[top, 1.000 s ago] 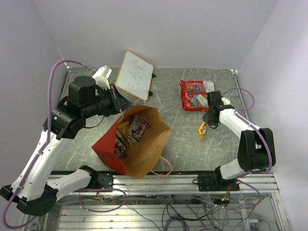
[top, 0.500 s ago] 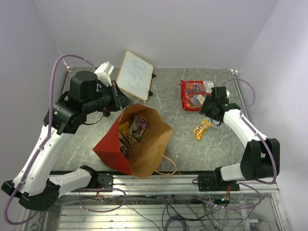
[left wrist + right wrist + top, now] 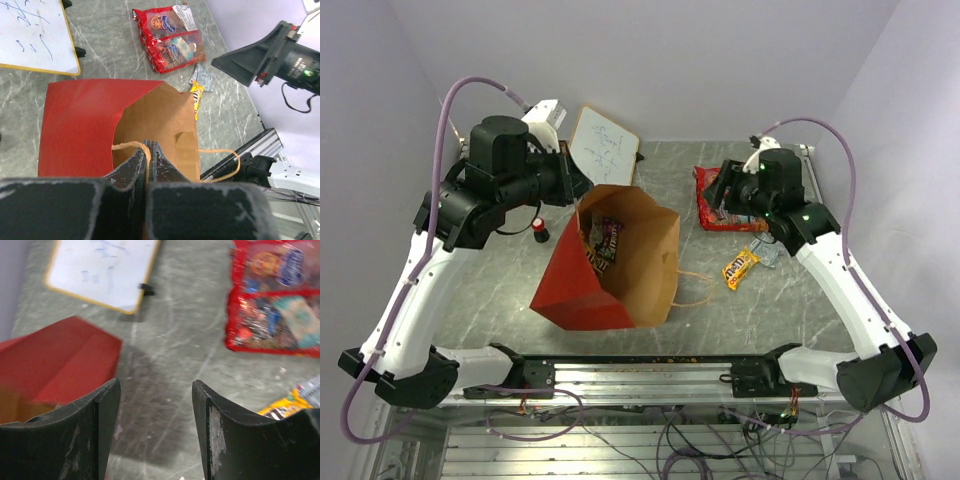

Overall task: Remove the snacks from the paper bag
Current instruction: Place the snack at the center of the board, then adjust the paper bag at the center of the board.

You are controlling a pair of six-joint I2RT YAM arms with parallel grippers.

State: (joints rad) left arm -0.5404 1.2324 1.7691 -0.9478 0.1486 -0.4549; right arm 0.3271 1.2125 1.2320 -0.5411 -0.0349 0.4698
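Top view: paper bag [image 3: 620, 270] tilted mid-counter [image 3: 500, 280], open mouth by left pincer [image 3: 577, 190]; small packets [image 3: 603, 245] inside; red candy bag [image 3: 725, 205] and yellow packet [image 3: 740, 268] out on counter at right; right pincer [image 3: 716, 192] above candy bag

Left wrist: left pincer clenched on tan handle [image 3: 131, 146] at bag mouth

Right wrist: right pincer released, jaws apart, nothing between; whiteboard [image 3: 102, 270] beyond

The left arm [image 3: 405, 300] and right arm [image 3: 845, 280] wear white shells with black joint housings, each trailed by a looping lilac cable [image 3: 447, 110]; the right hand [image 3: 156, 390] shows black fingers [image 3: 220, 435] scuffed pale at the edges, a green light [image 3: 757, 170] on its wrist
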